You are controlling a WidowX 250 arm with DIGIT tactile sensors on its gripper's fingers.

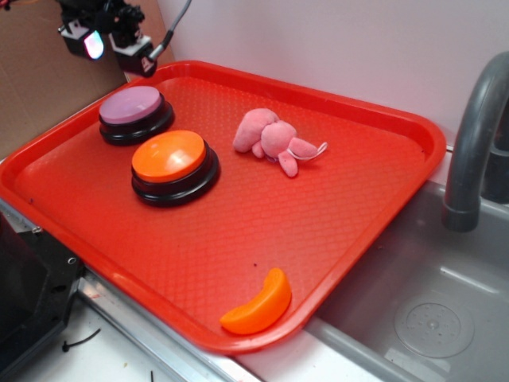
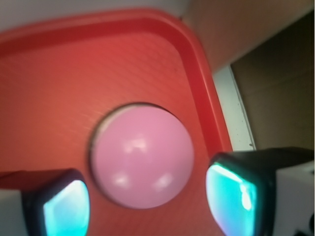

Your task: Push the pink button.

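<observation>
The pink button (image 1: pixel 130 105), a pale lilac dome on a black base, sits at the far left of the red tray (image 1: pixel 342 207). My gripper (image 1: pixel 111 41) hangs above and a little behind it, open and holding nothing. In the wrist view the pink button (image 2: pixel 142 155) lies below and between my two fingers (image 2: pixel 66 209), whose pads glow teal, with a wide gap between them. The gripper (image 2: pixel 150 204) is clear of the dome.
An orange-topped button (image 1: pixel 173 164) stands just in front of the pink one. A pink plush toy (image 1: pixel 274 140) lies mid-tray and an orange slice-shaped piece (image 1: pixel 258 306) near the front rim. A grey sink (image 1: pixel 429 310) and faucet (image 1: pixel 475 135) are at the right.
</observation>
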